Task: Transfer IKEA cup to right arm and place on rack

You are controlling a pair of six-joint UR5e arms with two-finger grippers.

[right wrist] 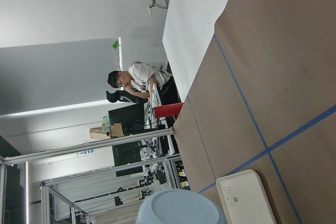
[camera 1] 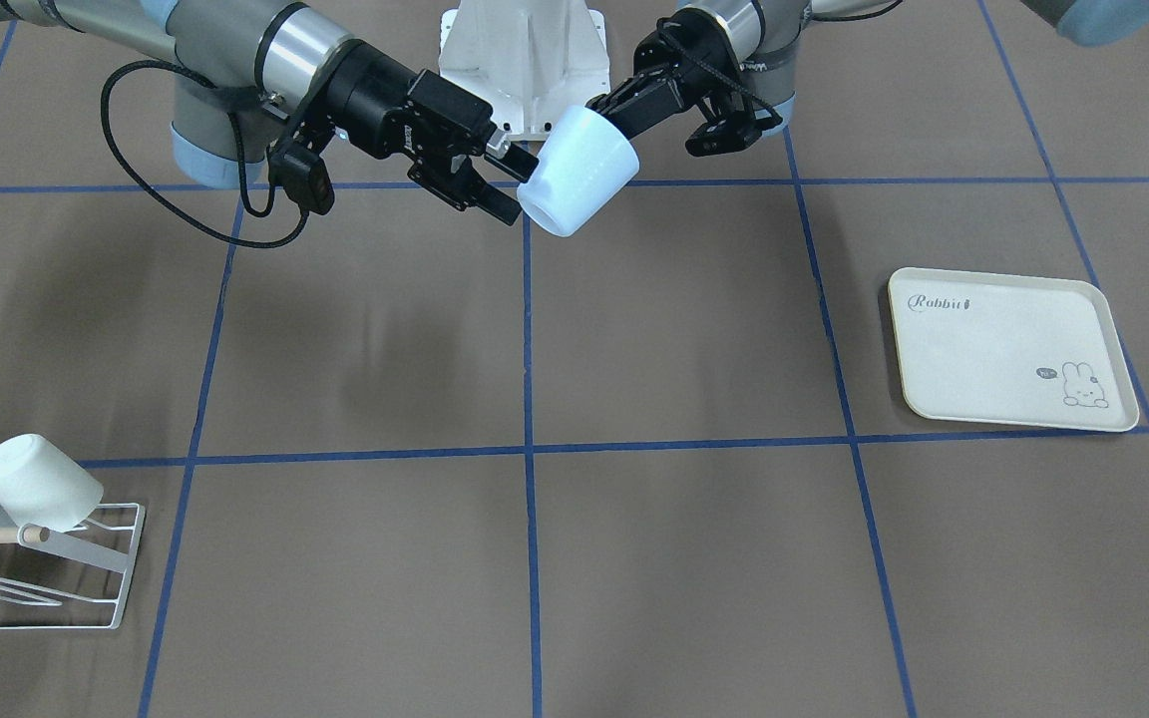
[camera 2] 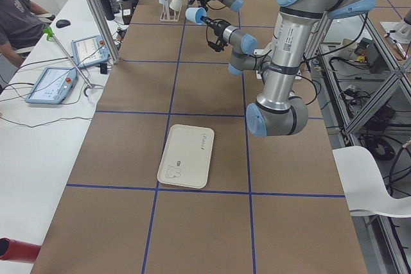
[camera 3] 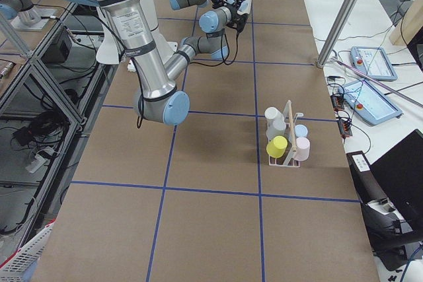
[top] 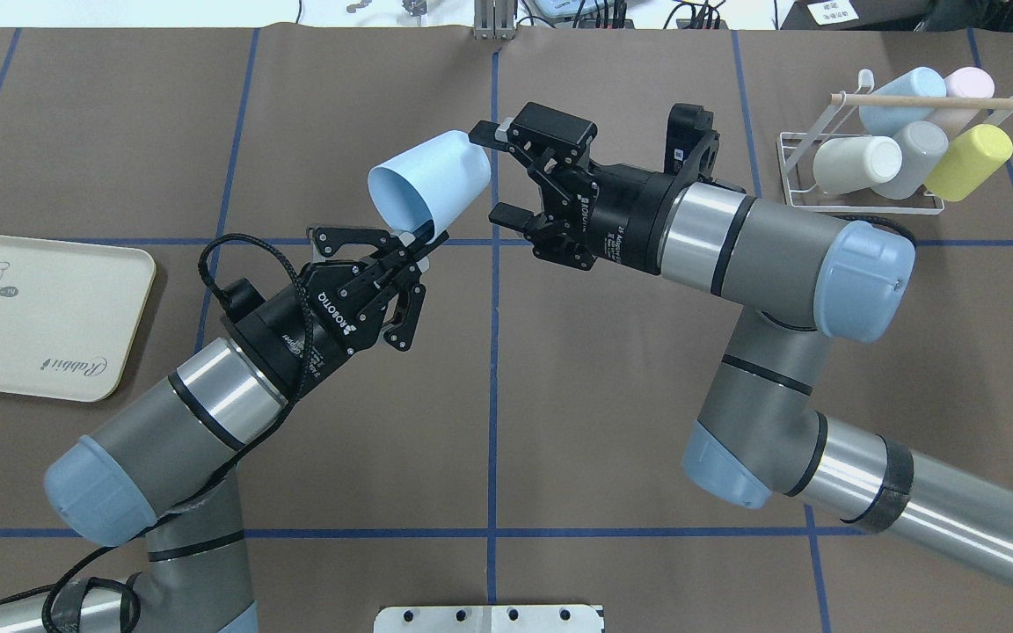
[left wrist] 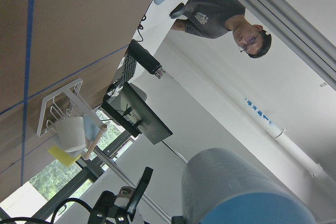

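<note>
The light blue IKEA cup [top: 427, 185] is held on its side in the air above the table's middle; it also shows in the front view [camera 1: 579, 170]. My left gripper [top: 423, 242] is shut on the cup's rim, with one finger inside it. My right gripper [top: 496, 176] is open, its fingers on either side of the cup's base; the upper finger is at the base and the lower one stands apart. The white wire rack [top: 858, 198] with its wooden dowel stands at the far right and holds several cups.
A cream rabbit-print tray [top: 32, 316] lies on the table at the left. The brown table cover has blue tape lines. The rack also shows in the front view [camera 1: 86, 568], bottom left. Operators sit beyond the table's far edge.
</note>
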